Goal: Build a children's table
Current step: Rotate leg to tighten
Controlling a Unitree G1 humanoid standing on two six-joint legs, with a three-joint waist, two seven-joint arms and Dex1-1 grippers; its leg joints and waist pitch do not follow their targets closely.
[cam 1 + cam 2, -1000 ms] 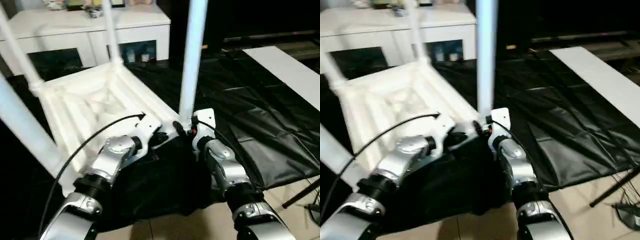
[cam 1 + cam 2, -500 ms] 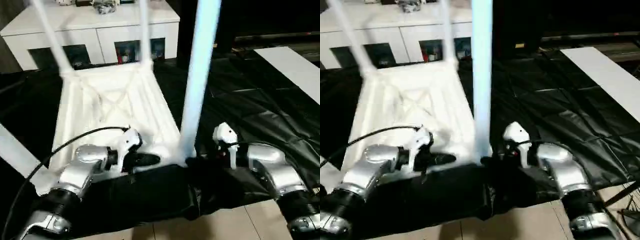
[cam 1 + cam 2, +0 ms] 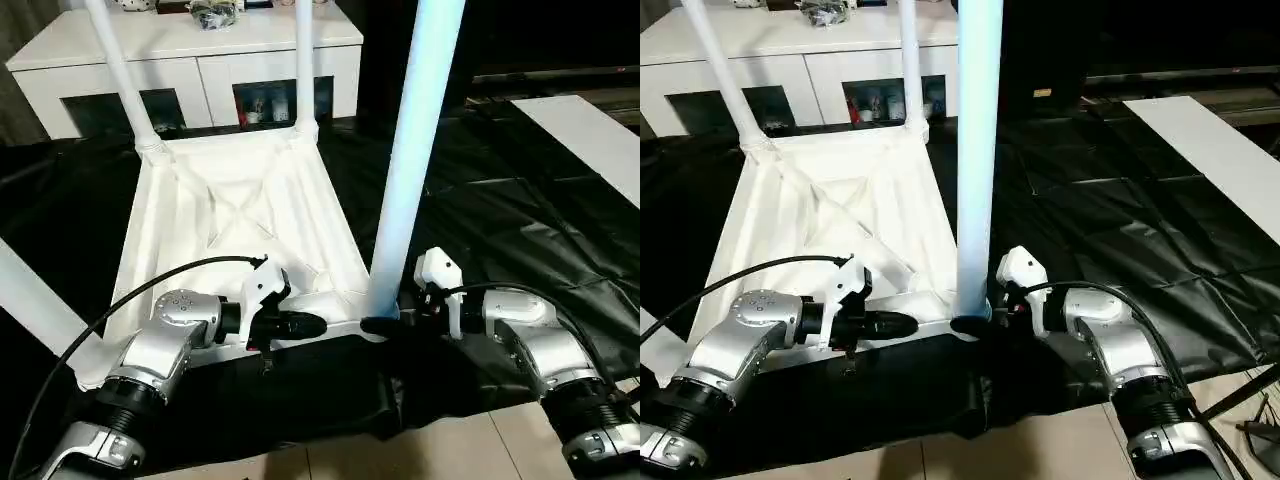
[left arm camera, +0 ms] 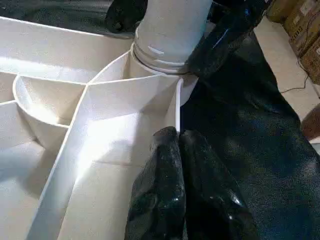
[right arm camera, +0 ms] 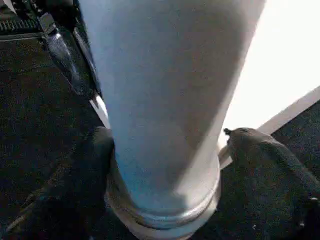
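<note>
**A:** Four legs are seen standing up from the upturned tabletop [image 3: 235, 215], which lies on the black sheet [image 3: 520, 200] in front of the white cabinet [image 3: 190, 60]. What is found at the left?

**B:** At the left, the near left leg [image 3: 35, 300] is seen slanting out of its corner. Beside it, the left gripper [image 4: 182, 165] is laid along the near rim [image 4: 177, 107] of the tabletop, its fingers pressed together. Whether the rim is pinched between them cannot be told.

**A:** What could be upset there?

**B:** If that rim is pushed sideways, the whole tabletop could be slid on the slick sheet, and the legs could be rocked in their sockets.

**A:** And in the middle?

**B:** The near right leg [image 3: 975, 150] is seen standing upright in its corner socket [image 5: 165, 215]. A ridged collar is visible at its foot, so it is judged that the leg may not be fully seated.

**A:** And at the right?

**B:** The right gripper [image 5: 167, 150] is set around the foot of that leg, with its fingers [image 5: 260, 150] spread wide on either side. Whether the leg is actually touched cannot be told. If the leg is squeezed off-centre or twisted, it could be tilted or worked loose, and the corner could be lifted.
</note>
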